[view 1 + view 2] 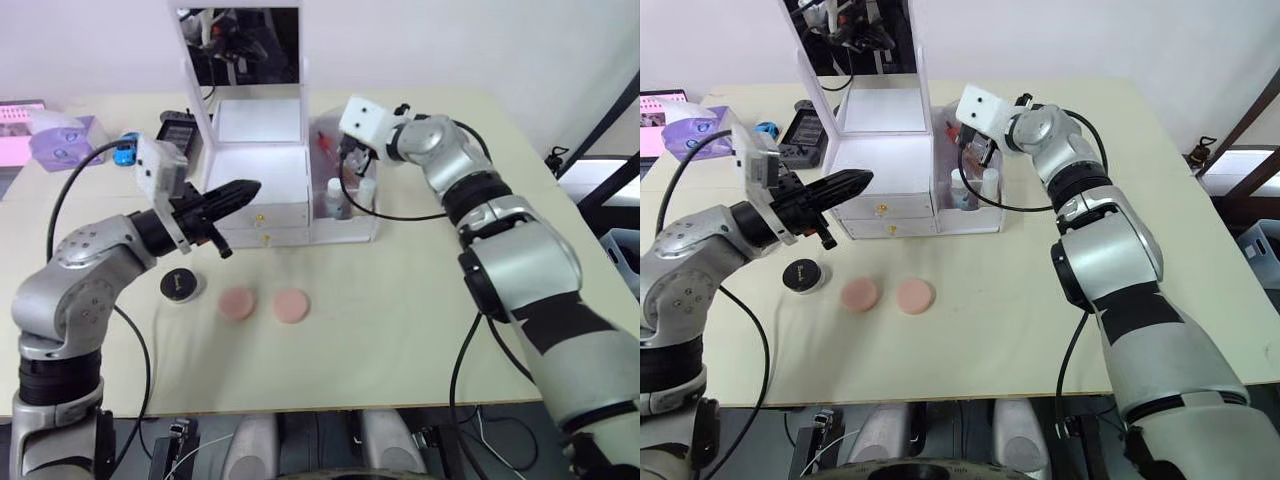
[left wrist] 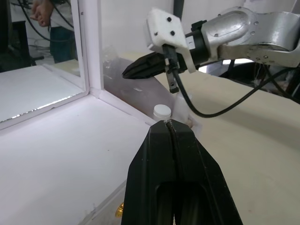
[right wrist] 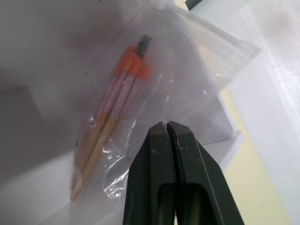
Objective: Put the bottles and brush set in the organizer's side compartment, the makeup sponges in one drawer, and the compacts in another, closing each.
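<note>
Brush set (image 3: 119, 117), a clear plastic bag of pink-handled brushes, already upright inside the side bin of the white plastic organizer (image 1: 262, 180), beside white-capped bottles (image 1: 334, 197). Right gripper (image 3: 168, 124) pinched empty just above; left gripper (image 1: 248, 189) likewise shut. Best withdrawn straight upward, avoiding snagging the bag.

Bottles (image 1: 334, 198): partly hidden behind the side compartment (image 1: 345, 228) wall; labels too small to read.
Brush set (image 3: 117, 117): lower end cut off behind the right hand (image 3: 168, 125); brush heads blurred by the bag.
Compacts: one (image 1: 179, 285) in sight, clear of the left arm; lid print too small to read.
Mirror lid (image 1: 240, 45): top cut off by the frame edge.
Tissue box (image 1: 62, 138): print unreadable.
</note>
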`<action>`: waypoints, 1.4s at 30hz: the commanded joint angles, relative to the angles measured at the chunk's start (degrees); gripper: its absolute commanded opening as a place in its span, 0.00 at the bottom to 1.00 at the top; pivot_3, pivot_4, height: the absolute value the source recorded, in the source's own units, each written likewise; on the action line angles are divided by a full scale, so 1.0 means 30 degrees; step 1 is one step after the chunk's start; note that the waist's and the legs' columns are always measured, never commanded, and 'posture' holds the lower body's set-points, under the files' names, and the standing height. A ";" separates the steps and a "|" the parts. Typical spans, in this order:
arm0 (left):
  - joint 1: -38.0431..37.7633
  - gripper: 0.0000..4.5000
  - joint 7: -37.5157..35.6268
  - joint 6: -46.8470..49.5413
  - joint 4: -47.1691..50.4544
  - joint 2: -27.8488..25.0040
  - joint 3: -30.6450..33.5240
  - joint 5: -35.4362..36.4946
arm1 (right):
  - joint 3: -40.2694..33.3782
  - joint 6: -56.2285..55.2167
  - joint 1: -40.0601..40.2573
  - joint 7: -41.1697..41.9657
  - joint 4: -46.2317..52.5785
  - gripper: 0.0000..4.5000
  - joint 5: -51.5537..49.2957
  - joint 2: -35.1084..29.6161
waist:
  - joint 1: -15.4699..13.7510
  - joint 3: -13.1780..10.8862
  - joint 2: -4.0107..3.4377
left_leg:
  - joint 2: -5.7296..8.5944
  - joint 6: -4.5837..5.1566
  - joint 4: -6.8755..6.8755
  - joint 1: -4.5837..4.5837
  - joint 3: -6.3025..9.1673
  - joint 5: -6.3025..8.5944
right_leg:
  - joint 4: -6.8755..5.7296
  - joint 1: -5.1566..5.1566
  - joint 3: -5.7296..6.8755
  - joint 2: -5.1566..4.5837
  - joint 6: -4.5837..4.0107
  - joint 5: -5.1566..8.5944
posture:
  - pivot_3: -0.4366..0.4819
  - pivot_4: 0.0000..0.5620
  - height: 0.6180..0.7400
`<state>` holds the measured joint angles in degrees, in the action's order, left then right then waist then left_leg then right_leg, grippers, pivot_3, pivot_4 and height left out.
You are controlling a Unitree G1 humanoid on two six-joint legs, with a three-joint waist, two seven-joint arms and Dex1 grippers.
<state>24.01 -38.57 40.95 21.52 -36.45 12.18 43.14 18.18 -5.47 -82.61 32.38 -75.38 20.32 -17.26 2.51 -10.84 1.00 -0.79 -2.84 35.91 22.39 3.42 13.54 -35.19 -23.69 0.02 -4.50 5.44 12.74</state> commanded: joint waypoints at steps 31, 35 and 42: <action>-0.0966 1.00 -0.8387 -0.5779 -1.0446 -0.6576 0.3927 -0.2821 | -1.5292 0.9816 2.0936 1.1027 2.4907 1.00 -1.4118 -1.0525 | -0.0518 -0.0002 0.0006 | -0.0007 0.0014 0.0006 -0.0002 -0.0031 0.0009 | 0.0033 0.0016 0.0016 -0.0020 -0.0037 0.0049 | 0.48 0.27 1.00; -0.1729 1.00 -0.8657 -0.8416 -1.3639 -0.7048 0.4789 -0.4137 | -1.6859 0.8898 2.3377 1.0383 2.4412 1.00 -1.4500 -1.0303 | -0.0495 -0.0001 0.0005 | -0.0011 0.0014 0.0040 -0.0020 -0.0044 0.0009 | 0.0029 0.0025 0.0017 -0.0034 0.0000 0.0071 | 0.48 0.27 1.00; -0.2347 1.00 -0.9159 -1.0688 -1.6906 -0.7565 0.5855 -0.4701 | -1.7604 0.8025 2.5496 0.9742 2.3147 1.00 -1.5070 -1.0039 | -0.0537 0.0008 0.0019 | -0.0043 0.0011 0.0045 -0.0033 -0.0071 0.0011 | 0.0029 0.0018 0.0020 -0.0042 -0.0014 0.0062 | 0.48 0.27 1.00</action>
<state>15.96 -66.01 10.80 -29.18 -57.25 26.46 28.91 -32.41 20.18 -5.56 62.22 -7.00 -22.95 -46.74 0.89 -10.82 1.06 -0.92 -2.81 36.05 22.30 3.21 13.57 -35.10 -23.64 0.08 -4.64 5.39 12.92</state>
